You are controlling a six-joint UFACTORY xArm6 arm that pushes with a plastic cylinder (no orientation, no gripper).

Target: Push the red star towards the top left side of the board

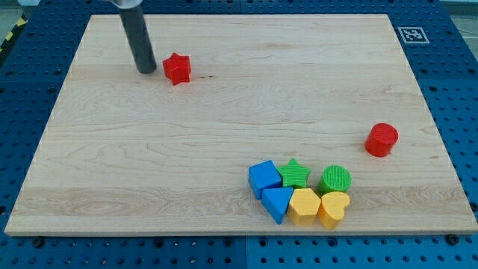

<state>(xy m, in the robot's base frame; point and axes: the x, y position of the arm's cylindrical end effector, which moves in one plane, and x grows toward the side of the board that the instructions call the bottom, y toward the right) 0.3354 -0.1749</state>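
The red star (177,69) lies on the wooden board (149,149) near the view's top left. My rod comes down from the view's top edge, and my tip (146,71) rests on the board just to the left of the red star, a small gap apart from it.
A red cylinder (382,140) sits at the view's right. A cluster lies at the bottom centre-right: blue cube (264,178), green star (296,174), green cylinder (335,179), blue triangle (277,203), yellow hexagon (305,205), yellow heart (333,208). A marker tag (411,34) is at the top right corner.
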